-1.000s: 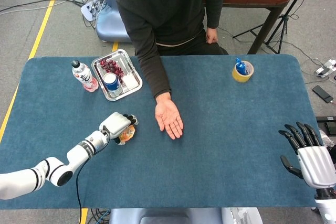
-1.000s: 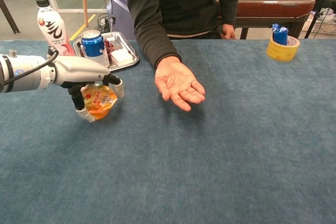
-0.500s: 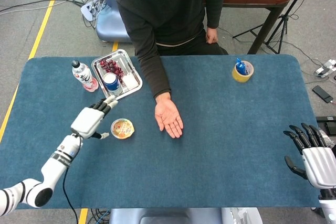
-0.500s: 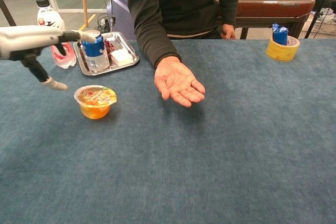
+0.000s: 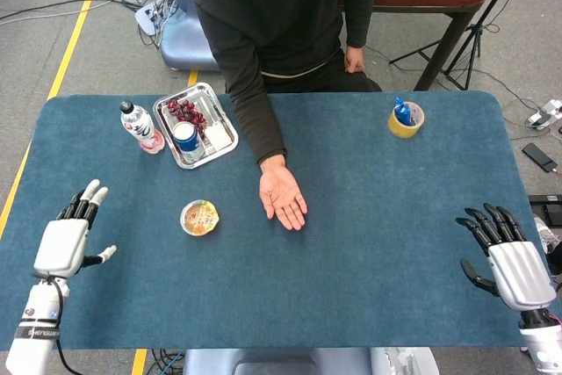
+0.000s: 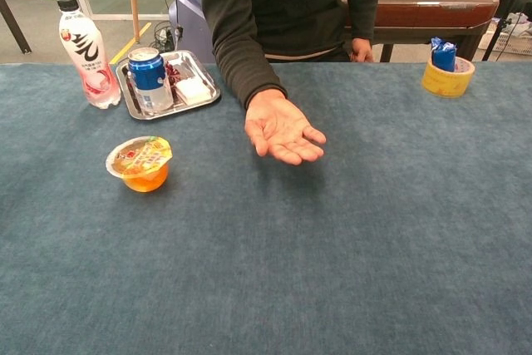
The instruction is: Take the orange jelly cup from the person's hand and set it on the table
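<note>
The orange jelly cup (image 5: 199, 217) (image 6: 140, 164) stands upright on the blue table, left of the person's hand (image 5: 283, 194) (image 6: 283, 129), which lies palm up and holds nothing. My left hand (image 5: 63, 241) hovers near the table's left front corner, well apart from the cup, fingers spread and holding nothing. At the right front edge, my right hand (image 5: 502, 255) is likewise spread with nothing in it. The chest view shows neither of my hands.
A metal tray (image 5: 223, 126) (image 6: 206, 96) at the back left holds a blue can (image 5: 185, 137) (image 6: 150, 73), red fruit and a white packet. A pink-labelled bottle (image 5: 140, 127) (image 6: 86, 57) stands beside it. A yellow tape roll (image 5: 406, 118) (image 6: 445, 77) sits at the back right.
My left hand let go of the jelly cup and drew back to the left front corner. The cup now stands alone, shifted slightly left. My right hand barely moved.
</note>
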